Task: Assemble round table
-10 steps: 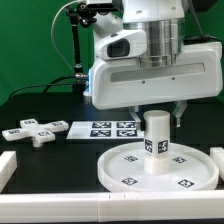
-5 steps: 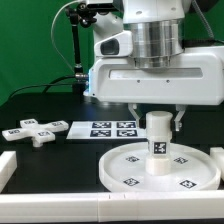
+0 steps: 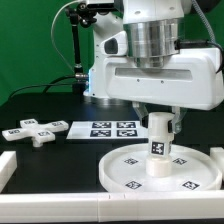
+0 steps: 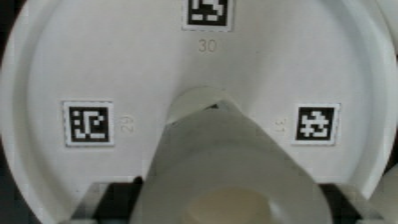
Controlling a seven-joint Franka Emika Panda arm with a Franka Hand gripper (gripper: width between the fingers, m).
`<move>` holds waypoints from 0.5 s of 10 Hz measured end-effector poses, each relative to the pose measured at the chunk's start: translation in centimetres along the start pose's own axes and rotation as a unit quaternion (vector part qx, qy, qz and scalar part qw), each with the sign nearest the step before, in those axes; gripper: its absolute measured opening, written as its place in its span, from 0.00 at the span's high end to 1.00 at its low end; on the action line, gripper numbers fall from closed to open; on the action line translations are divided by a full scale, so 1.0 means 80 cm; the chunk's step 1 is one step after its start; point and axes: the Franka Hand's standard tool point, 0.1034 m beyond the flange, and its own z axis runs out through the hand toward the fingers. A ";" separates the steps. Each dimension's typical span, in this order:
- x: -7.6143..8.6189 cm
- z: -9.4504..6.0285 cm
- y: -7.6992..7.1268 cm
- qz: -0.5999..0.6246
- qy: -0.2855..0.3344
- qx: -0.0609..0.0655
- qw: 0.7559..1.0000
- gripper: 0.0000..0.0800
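The white round disc (image 3: pixel 130 172) lies flat on the black table, tags facing up. The short white cylinder leg (image 3: pixel 160 145) stands upright on its middle, its tag facing the camera. My gripper (image 3: pixel 160 118) reaches down over the leg's top, with a finger on each side, and is shut on the leg. In the wrist view the leg (image 4: pixel 222 150) rises from the disc (image 4: pixel 107 60) toward the camera, and a dark finger pad (image 4: pixel 121 200) presses each flank. The cross-shaped base piece (image 3: pixel 32 131) lies loose at the exterior view's left.
The marker board (image 3: pixel 112 128) lies flat behind the disc, between it and the cross-shaped piece. A white rail (image 3: pixel 6 168) stands at the exterior view's left, and a low white edge (image 3: pixel 60 207) runs along the front. A black stand with cables rises behind the arm.
The gripper has turned in place. The leg in the gripper has stayed upright on the disc.
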 end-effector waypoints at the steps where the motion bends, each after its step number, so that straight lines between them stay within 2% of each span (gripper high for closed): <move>1: 0.001 0.000 0.001 0.079 -0.007 0.008 0.997 0.49; 2: -0.001 0.002 0.004 0.153 -0.012 0.015 0.988 0.49; 4: -0.003 0.003 0.004 0.277 -0.016 0.038 0.960 0.49; 5: -0.004 0.003 0.003 0.325 -0.023 0.043 0.944 0.49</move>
